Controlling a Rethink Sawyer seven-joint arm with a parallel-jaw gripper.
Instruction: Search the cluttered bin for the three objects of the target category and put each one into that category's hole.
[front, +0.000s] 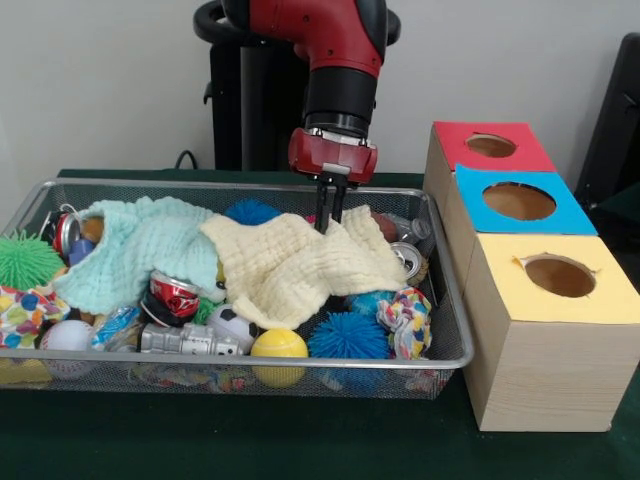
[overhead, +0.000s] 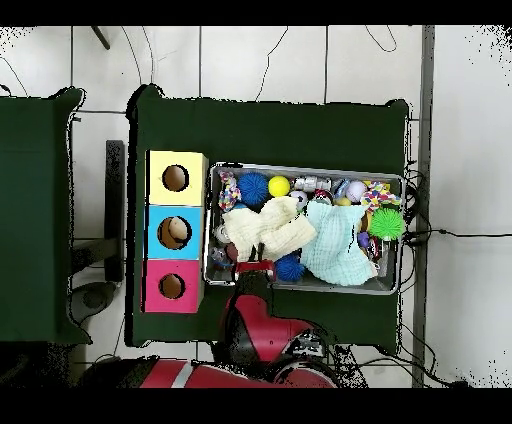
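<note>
A wire mesh bin (front: 452, 305) holds a heap of toys under two cloths. A pale yellow cloth (front: 300, 265) lies across the middle and a mint cloth (front: 140, 245) covers the left part. My gripper (front: 331, 218) reaches down at the bin's far side, its fingers (front: 324, 205) close together, pinching the yellow cloth's far edge. In the overhead view the gripper (overhead: 252, 266) sits at the lower edge of the bin (overhead: 300, 167), beside the yellow cloth (overhead: 265, 228). To the right stands a wooden box with a red hole (front: 490, 146), a blue hole (front: 519, 201) and a yellow hole (front: 560, 277).
Showing around the cloths are a blue spiky ball (front: 348, 335), a yellow ball (front: 278, 345), a small soccer ball (front: 232, 325), a red can (front: 175, 295), a silver can (front: 408, 258), a knotted fabric toy (front: 405, 318) and a green spiky ball (front: 25, 260). Something pale lies in the blue hole (overhead: 176, 232).
</note>
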